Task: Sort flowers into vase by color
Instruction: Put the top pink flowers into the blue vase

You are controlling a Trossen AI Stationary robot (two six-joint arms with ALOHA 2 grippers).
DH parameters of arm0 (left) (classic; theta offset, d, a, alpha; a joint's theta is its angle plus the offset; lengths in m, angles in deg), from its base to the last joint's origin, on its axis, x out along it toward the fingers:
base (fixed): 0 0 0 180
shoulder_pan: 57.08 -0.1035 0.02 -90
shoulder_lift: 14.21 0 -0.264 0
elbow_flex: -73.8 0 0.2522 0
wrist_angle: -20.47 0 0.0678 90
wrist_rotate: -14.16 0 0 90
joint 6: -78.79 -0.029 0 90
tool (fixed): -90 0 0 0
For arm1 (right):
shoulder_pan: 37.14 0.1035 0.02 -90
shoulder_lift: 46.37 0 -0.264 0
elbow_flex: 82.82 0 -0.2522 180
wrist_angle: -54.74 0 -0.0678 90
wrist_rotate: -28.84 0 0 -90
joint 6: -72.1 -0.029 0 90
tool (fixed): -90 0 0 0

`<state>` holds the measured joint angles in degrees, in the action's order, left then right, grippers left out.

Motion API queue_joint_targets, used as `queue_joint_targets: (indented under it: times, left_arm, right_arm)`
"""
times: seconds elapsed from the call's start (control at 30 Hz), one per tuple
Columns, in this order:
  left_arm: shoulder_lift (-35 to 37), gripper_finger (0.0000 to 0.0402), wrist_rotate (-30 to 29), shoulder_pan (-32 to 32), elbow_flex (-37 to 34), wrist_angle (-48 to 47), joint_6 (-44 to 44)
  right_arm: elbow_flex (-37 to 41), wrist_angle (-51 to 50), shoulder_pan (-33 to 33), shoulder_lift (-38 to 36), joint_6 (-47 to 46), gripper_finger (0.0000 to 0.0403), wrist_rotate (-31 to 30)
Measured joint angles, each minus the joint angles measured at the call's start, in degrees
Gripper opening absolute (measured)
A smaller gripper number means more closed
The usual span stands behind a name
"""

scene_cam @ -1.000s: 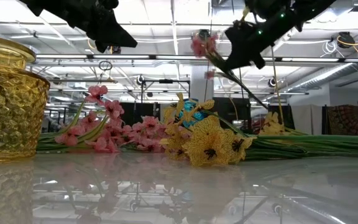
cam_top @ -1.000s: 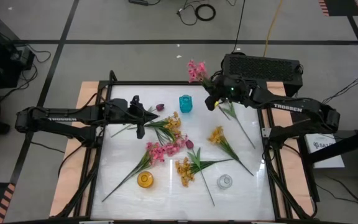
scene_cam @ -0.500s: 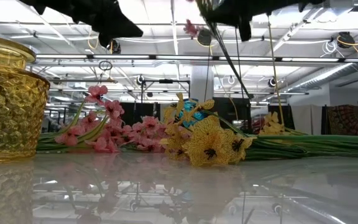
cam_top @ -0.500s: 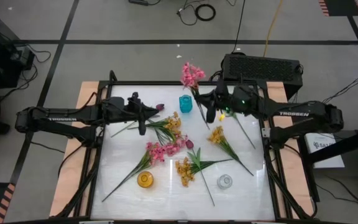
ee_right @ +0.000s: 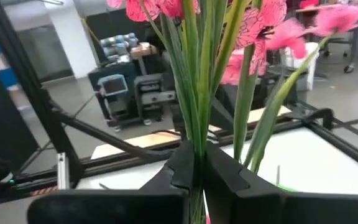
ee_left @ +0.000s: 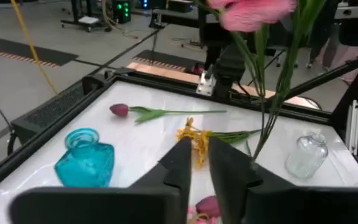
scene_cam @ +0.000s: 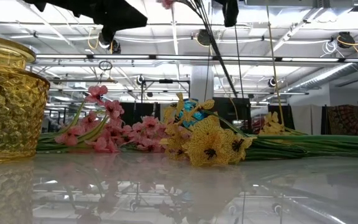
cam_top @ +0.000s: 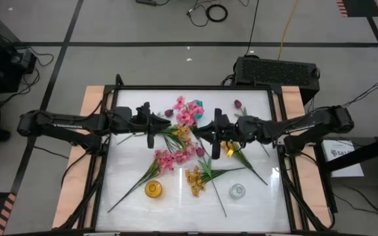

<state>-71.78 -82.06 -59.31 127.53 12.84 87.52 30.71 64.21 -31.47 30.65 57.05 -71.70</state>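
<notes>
- the left pincer [cam_top: 149, 133] hung over the back left part of the white tabletop [cam_top: 130, 177], above green stems; in the left wrist view its fingers [ee_left: 180, 163] stood almost together with only a thin gap and nothing between them.
- a yellow vase [cam_top: 153, 190] stood near the front, left of centre, with a long green stem lying just beside it.
- a pink blossom spray [cam_top: 166, 159] lay flat in the middle-left of the tabletop, and a yellow blossom spray [cam_top: 182, 131] lay behind it near the left pincer.
- a second pink spray [cam_top: 186, 113] was up in the air near the back centre, its stems clamped in the right pincer [cam_top: 214, 126]; the right wrist view showed the green stems [ee_right: 196, 112] pinched between its fingers [ee_right: 180, 167], blossoms above.
- a teal vase [ee_left: 85, 158] stood at the back centre, mostly hidden under the held spray in the high view.
- another yellow spray [cam_top: 195, 179] lay at front centre, and a dark tulip bud [cam_top: 200, 151] lay just behind it.
- a clear glass vase [cam_top: 237, 191] stood front right of centre.
- a dark tulip [cam_top: 237, 104] lay near the back right edge.
</notes>
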Motion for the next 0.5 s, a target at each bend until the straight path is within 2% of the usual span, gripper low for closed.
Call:
queue_joint_targets:
  times: [0.23,0.5]
  left_arm:
    - [-6.39,0.0149,0.23,2.66,0.00,12.61,-0.03]
    - [-13.05,0.0196,0.44,5.29,0.00,24.78,0.00]
  right_arm:
    - [0.00,6.21,0.32,2.34,-0.08,0.0015,-0.26]
    - [0.00,8.53,0.34,2.37,0.27,0.0015,-0.24]
